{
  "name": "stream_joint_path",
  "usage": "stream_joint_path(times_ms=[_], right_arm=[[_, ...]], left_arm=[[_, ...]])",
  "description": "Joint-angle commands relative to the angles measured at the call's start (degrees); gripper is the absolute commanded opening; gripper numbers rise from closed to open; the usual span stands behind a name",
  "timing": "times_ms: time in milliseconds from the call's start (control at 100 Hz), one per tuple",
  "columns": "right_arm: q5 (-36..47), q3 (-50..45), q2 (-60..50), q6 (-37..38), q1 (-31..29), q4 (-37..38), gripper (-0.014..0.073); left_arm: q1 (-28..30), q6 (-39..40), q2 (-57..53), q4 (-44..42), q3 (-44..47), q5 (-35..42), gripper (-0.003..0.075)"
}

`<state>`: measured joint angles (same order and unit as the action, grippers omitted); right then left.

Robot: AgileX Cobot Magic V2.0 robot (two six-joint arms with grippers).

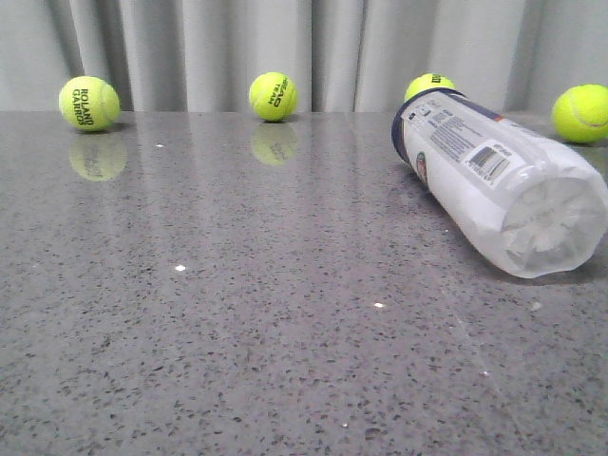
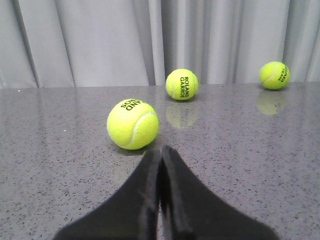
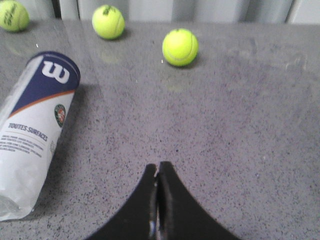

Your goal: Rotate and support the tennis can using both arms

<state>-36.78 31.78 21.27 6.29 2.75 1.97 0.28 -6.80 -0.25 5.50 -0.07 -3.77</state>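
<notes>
Front view: long clear-plastic tennis can (image 1: 494,180) with white label, navy band, barcode lies on its side on right part of grey speckled stone table (image 1: 237,332), clear end toward camera, navy end toward grey curtain (image 1: 285,47). Four yellow-green tennis balls along far edge; one (image 1: 429,86) just behind can. Left black gripper (image 2: 160,152) clenched, fingers together, near ball (image 2: 132,123). Right black gripper (image 3: 158,170) clenched, empty, beside can, apart from it.
</notes>
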Motion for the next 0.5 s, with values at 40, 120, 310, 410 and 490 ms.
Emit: stream_joint_path(times_ms=[40,120,310,410,490], right_arm=[[-0.58,6.48,7.73,-0.03,0.02,0.01,-0.0064],[-2.36,8.90,12.00,-0.03,0.02,-0.05,-0.0026],[-5.59,13.15,18.72,-0.03,0.02,-0.11,0.0332],[-7.05,15.15,20.61,-0.22,0.02,-0.17,0.0544],[-8.32,16.59,21.63,-0.54,0.02,-0.28,0.0615]], left_arm=[[0.16,0.58,-1.98,0.03,2.63,4.26,-0.0020],[0.16,0.58,-1.98,0.03,2.63,4.26,-0.0020],[0.16,0.58,-1.98,0.03,2.63,4.26,-0.0020],[0.16,0.58,-1.98,0.03,2.63,4.26,-0.0020],[0.16,0.58,-1.98,0.03,2.63,4.26,-0.0020]])
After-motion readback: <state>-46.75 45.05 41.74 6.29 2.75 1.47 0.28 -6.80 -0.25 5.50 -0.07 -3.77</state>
